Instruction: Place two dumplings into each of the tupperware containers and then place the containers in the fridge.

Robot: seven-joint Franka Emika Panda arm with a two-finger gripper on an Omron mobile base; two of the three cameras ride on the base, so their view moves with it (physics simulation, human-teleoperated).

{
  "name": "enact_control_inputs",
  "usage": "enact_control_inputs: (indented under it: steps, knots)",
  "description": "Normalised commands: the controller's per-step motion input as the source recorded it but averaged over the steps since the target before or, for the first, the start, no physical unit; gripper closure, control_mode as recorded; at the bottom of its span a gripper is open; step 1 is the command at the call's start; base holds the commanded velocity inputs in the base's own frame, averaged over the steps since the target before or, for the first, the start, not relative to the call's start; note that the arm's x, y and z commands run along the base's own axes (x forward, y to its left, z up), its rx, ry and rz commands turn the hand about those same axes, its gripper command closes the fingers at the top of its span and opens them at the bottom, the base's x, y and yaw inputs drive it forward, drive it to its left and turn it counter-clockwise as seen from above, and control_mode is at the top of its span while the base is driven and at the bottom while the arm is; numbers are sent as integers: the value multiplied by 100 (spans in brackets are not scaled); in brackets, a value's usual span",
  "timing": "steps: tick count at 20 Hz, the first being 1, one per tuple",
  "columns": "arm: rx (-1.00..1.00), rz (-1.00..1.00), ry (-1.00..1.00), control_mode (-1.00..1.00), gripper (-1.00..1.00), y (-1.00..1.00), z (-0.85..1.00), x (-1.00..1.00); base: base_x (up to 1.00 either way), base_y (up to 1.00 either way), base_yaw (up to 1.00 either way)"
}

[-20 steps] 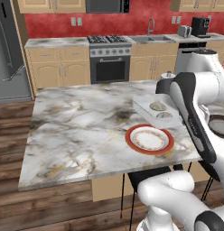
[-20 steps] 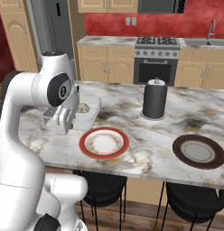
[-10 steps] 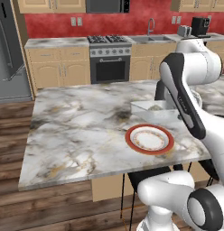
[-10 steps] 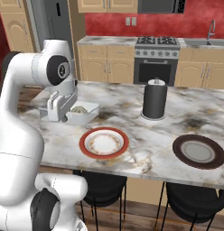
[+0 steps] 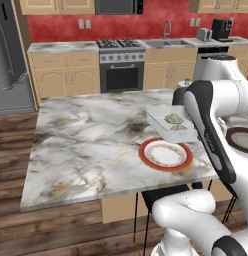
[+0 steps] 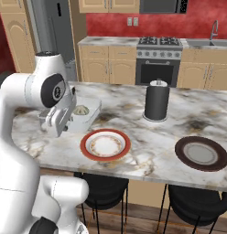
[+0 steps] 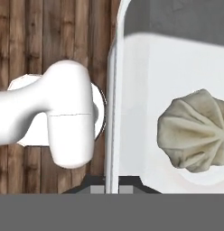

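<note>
Claw [image 7: 112,188] clamps white tupperware container [image 5: 163,123] rim; two dumplings [image 5: 174,119] inside

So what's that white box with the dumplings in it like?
The white box is a flat, see-through whitish rectangle that looks like plastic, with low walls and no lid. Two pleated beige dumplings lie inside. It is tilted over the marble counter, behind the red-rimmed plate. The jaws are shut on one thin wall. The box hangs lifted.
</note>
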Motion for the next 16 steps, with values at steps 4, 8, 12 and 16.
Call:
enact_control_inputs:
  steps: [4, 8, 12, 16]
  knots:
    - [0, 0, 0, -100, 100, 0, 0, -8, 0, 0, 0]
    - [0, 0, 0, -100, 100, 0, -2, -12, 0, 0, 0]
    - [1, 0, 0, -100, 100, 0, 0, -10, 0, 0, 0]
    - [0, 0, 0, -100, 100, -1, 0, -1, 0, 0, 0]
